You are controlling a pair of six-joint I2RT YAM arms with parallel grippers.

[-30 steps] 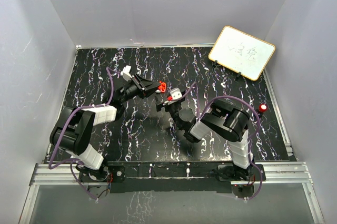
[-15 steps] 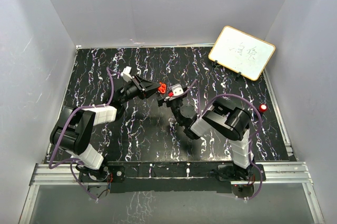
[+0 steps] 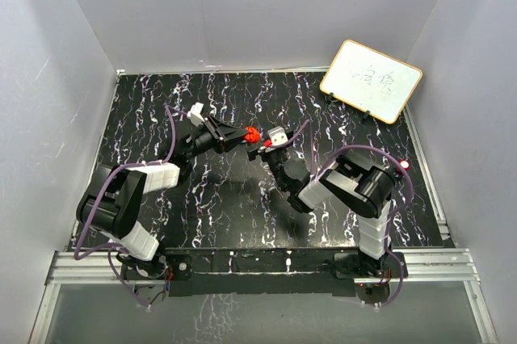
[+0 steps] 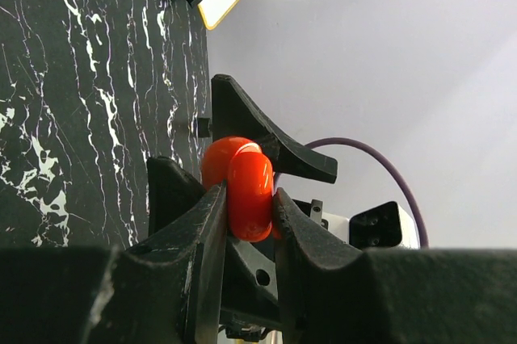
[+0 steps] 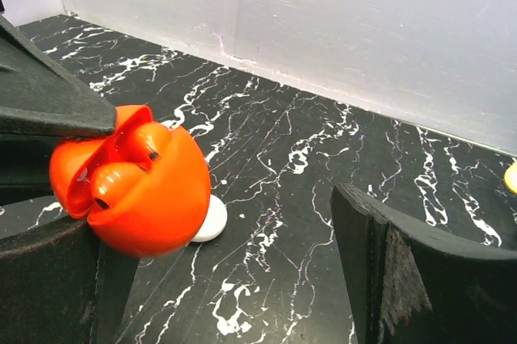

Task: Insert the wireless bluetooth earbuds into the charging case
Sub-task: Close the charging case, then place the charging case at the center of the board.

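Left fingers (image 4: pixel 249 203) clamp the open red charging case (image 5: pixel 137 186) off the counter (image 3: pixel 210 199), right fingers (image 5: pixel 218 239) spread wide just beside it: seating looks done for both earbuds, and next the lid needs closing.

The red charging case (image 5: pixel 137 190) is being seen as smooth, glossy plastic, with bright highlights being thrown off its curves. The fingers (image 4: pixel 202 239) of the left gripper (image 4: pixel 249 195) are being shown as matt black plastic, faintly ridged. The table (image 5: pixel 323 158) is being seen as a black, white-veined, marble-look sheet with a dull sheen.
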